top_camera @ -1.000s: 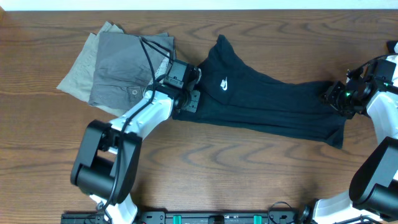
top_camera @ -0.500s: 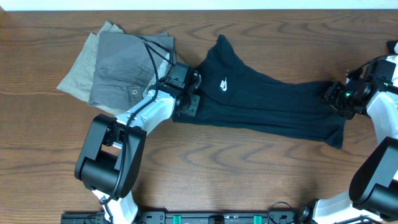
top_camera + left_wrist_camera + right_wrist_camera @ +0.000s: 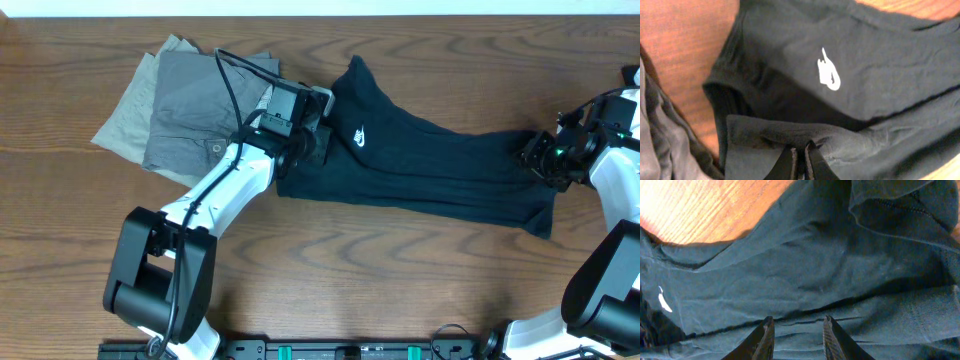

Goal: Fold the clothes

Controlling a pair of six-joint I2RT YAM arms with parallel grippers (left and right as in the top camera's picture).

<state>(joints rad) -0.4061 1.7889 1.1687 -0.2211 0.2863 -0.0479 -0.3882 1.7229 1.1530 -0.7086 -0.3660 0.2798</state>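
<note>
While left tool (image 3: pixel 801 150) clamps the black trousers (image 3: pixel 880 60), right tool (image 3: pixel 798 321) hovers part-open over them.

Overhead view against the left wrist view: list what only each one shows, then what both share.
Only overhead: the khaki piece under the grey piece, the right gripper at the leg end of the black trousers, and their full length across the table. Only left wrist: the left gripper's shut tips, pinching a raised fold at the trousers' edge. Both: the left gripper, the black trousers, their white logo, and part of the grey piece.
</note>
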